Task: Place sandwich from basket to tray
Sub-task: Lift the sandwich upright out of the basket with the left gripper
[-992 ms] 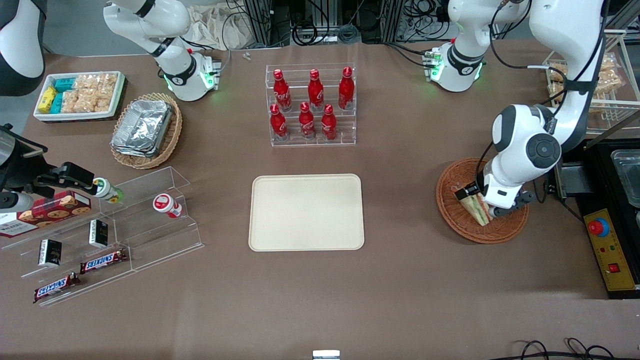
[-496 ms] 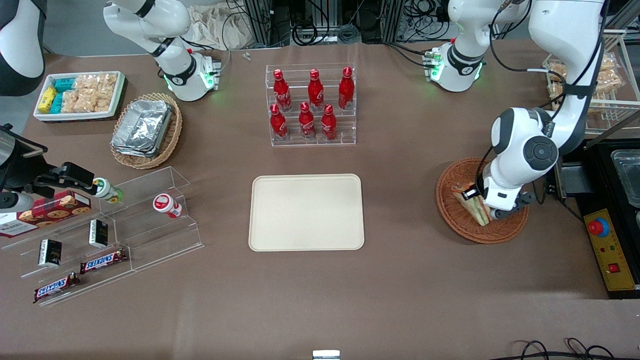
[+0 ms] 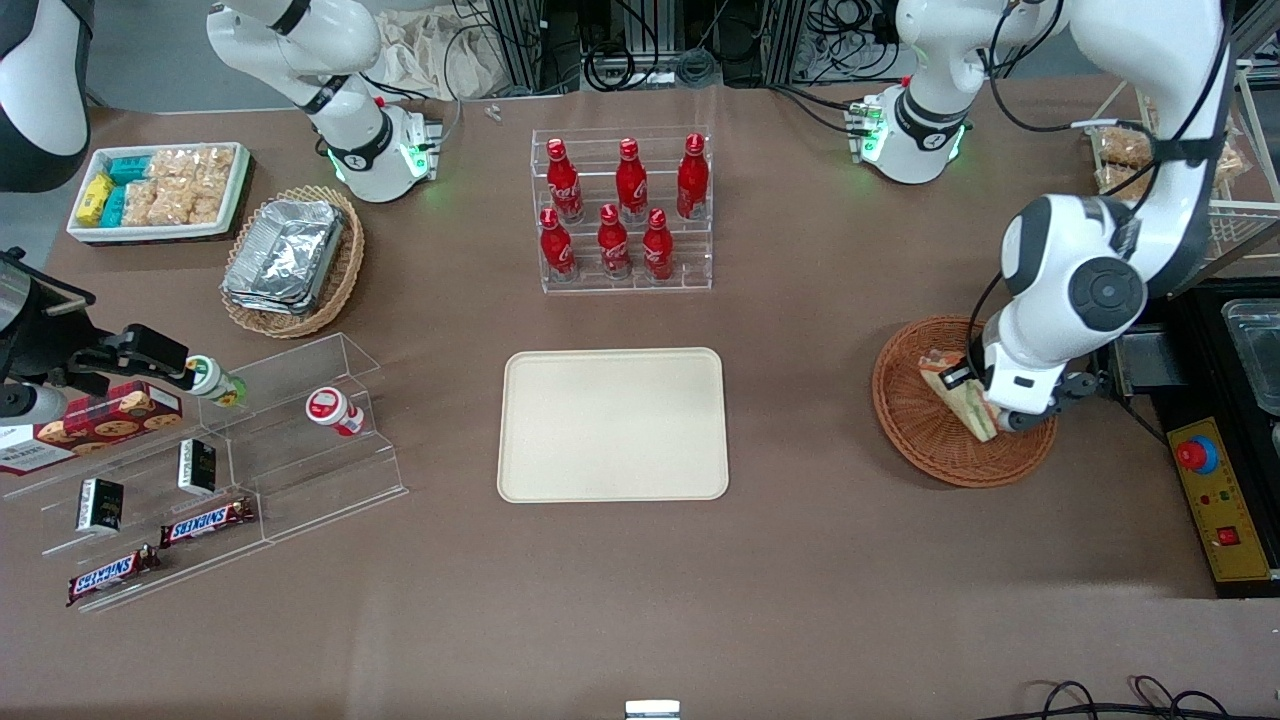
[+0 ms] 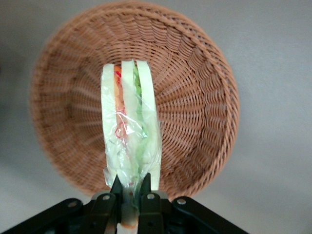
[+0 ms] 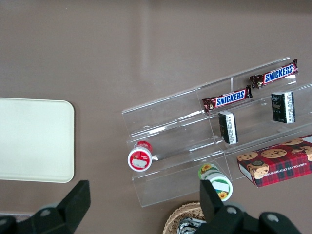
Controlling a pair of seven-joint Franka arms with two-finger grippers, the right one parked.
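Hand (image 4: pixel 130 192) clamped on one end of the sandwich (image 4: pixel 130 141), which hangs above the basket (image 4: pixel 195 97), clear of its floor. Wrapped in thin film; looks light, soft, easily crushed, so a gentle pinch at the bread edge suits. Basket otherwise bare. Tray (image 3: pixel 612 423) bare, mid-desk, well apart.

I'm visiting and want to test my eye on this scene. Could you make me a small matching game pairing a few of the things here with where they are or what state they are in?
Things:
1. sandwich
2. basket
3. tray
4. gripper

States:
A. bare, in front of the rack of red bottles
B. shut on the wrapped wedge
C. held over the wicker bowl, wrapped in clear film
D. round, woven, reddish-brown, under the lifted wedge

Pairs: 1-C, 2-D, 3-A, 4-B
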